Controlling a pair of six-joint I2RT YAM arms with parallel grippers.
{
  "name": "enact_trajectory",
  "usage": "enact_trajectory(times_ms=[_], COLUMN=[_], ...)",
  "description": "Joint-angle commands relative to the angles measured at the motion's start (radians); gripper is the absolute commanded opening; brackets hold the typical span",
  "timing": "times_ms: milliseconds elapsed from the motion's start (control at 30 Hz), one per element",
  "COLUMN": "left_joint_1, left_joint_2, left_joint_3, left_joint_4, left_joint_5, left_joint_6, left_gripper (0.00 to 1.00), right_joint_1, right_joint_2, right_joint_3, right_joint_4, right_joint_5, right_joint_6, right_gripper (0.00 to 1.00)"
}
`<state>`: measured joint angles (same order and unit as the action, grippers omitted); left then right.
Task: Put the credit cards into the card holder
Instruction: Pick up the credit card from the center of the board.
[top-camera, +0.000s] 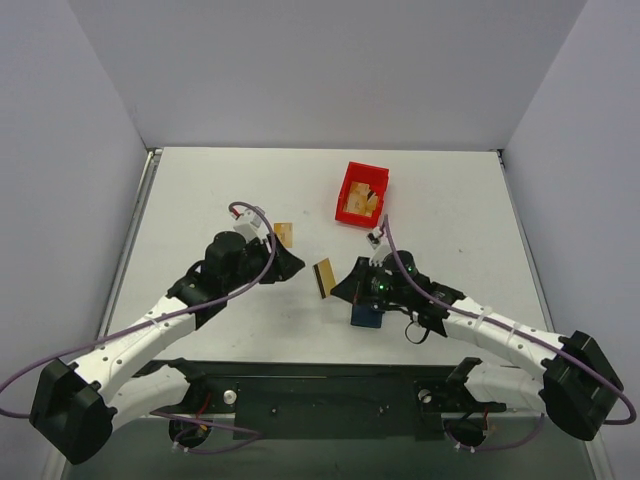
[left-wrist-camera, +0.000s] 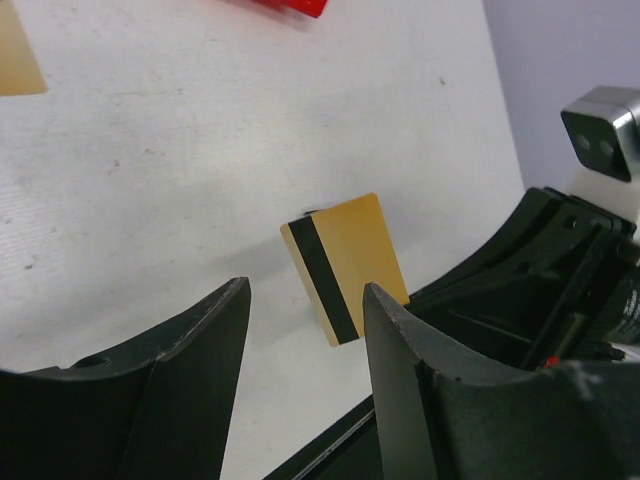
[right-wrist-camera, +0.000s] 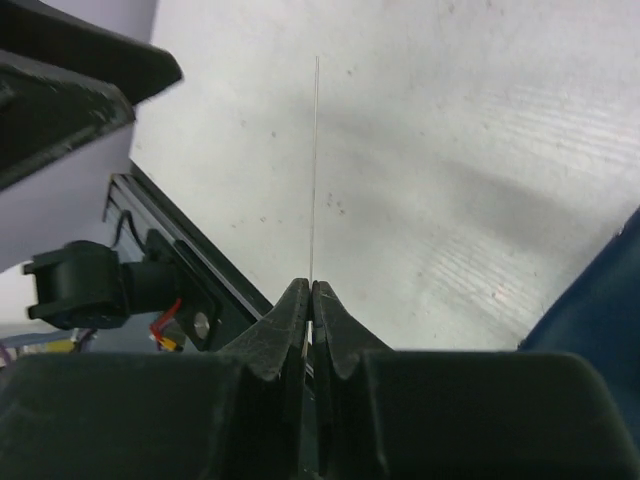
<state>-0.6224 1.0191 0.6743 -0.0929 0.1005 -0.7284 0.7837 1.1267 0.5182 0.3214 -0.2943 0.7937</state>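
Right fingers (right-wrist-camera: 290, 320) were clamped on the striped card (top-camera: 324, 277), held on edge and jutting left, with the holder (top-camera: 367, 316) just behind them under that wrist, while left fingers (left-wrist-camera: 205, 345), apart, faced it and the plain card (top-camera: 285, 234) lay on the table (top-camera: 450, 200) beyond.

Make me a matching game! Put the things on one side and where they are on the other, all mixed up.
Things:
1 striped card
2 plain card
3 red bin
4 card holder

Places:
A farthest back on the table
B pinched between the right fingers
C lying flat near the left fingers
D dark blue, nearest the front edge

Pairs: 1-B, 2-C, 3-A, 4-D
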Motion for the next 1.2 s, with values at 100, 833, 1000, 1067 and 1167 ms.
enact_trajectory(times_ms=[100, 833, 1000, 1067, 1167], left_joint_1=[0.019, 0.021, 0.021, 0.021, 0.021], left_joint_2=[-0.042, -0.04, -0.021, -0.014, -0.004], left_joint_3=[0.019, -0.047, -0.044, -0.044, -0.042], left_joint_4=[0.267, 0.361, 0.38, 0.389, 0.415], left_joint_5=[0.192, 0.231, 0.245, 0.249, 0.263], left_joint_6=[-0.017, -0.068, -0.074, -0.077, -0.083], left_gripper=[0.59, 0.59, 0.58, 0.56, 0.43], right_joint_1=[-0.112, -0.179, -0.179, -0.179, -0.178], right_joint_2=[-0.056, -0.018, -0.01, -0.005, 0.004], right_joint_3=[0.031, -0.07, -0.067, -0.066, -0.063], right_joint_4=[0.195, 0.599, 0.616, 0.614, 0.62], right_joint_5=[-0.173, -0.353, -0.368, -0.368, -0.374], right_joint_6=[0.056, 0.266, 0.272, 0.271, 0.276], right_gripper=[0.0, 0.0, 0.0, 0.0, 0.0])
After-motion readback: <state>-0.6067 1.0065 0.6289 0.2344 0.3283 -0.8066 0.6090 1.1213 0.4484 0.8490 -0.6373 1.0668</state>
